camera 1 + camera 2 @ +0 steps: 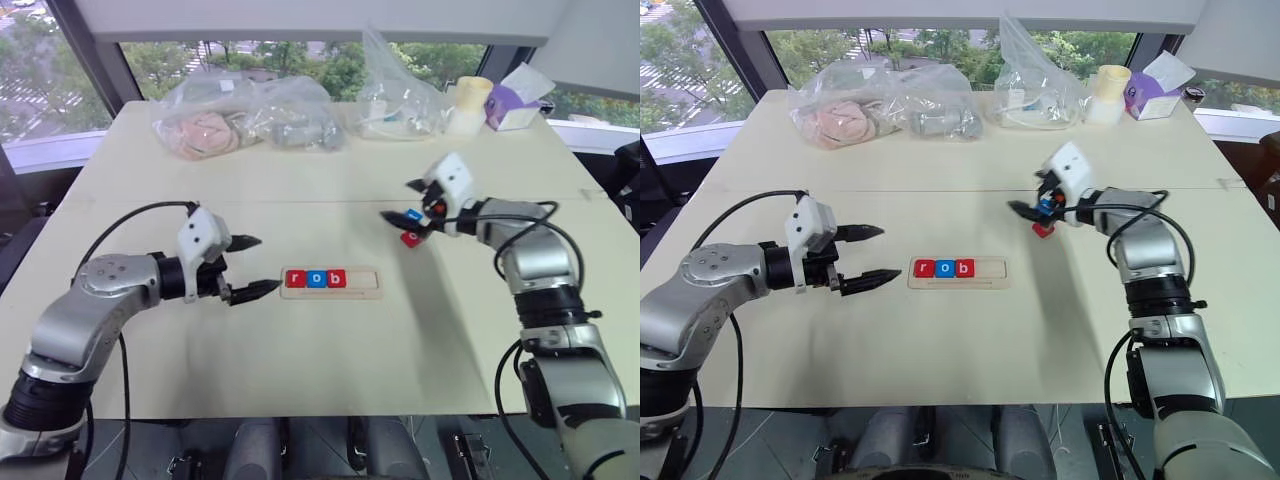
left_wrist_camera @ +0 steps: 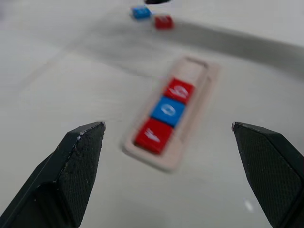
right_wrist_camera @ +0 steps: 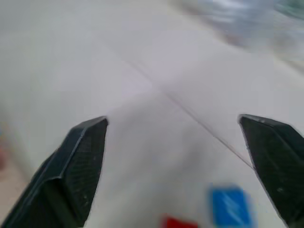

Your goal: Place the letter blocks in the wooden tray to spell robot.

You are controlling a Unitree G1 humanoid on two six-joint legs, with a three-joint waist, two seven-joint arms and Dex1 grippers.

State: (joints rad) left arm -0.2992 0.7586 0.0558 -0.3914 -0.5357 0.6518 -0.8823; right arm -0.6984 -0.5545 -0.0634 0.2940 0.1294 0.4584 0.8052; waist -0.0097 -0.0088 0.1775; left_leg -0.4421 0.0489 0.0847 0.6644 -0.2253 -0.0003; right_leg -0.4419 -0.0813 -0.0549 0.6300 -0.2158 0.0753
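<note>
While the table [image 1: 300, 340] carries everything, the tray [image 1: 331, 283] lies just ahead of the open, empty left gripper [image 1: 252, 266], holding tiles r, o, b [image 1: 316, 279]. Blue tile [image 1: 414, 214] and red tile [image 1: 410, 239] lie beneath the open right gripper [image 1: 401, 200].

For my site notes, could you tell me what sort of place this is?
Probably an upper-floor office or lab used for testing: a plain pale table stands by large windows overlooking treetops, with bagged items and a tissue box along its far edge.

Head views overlook table [image 1: 300, 360]; wrist views skim it.
</note>
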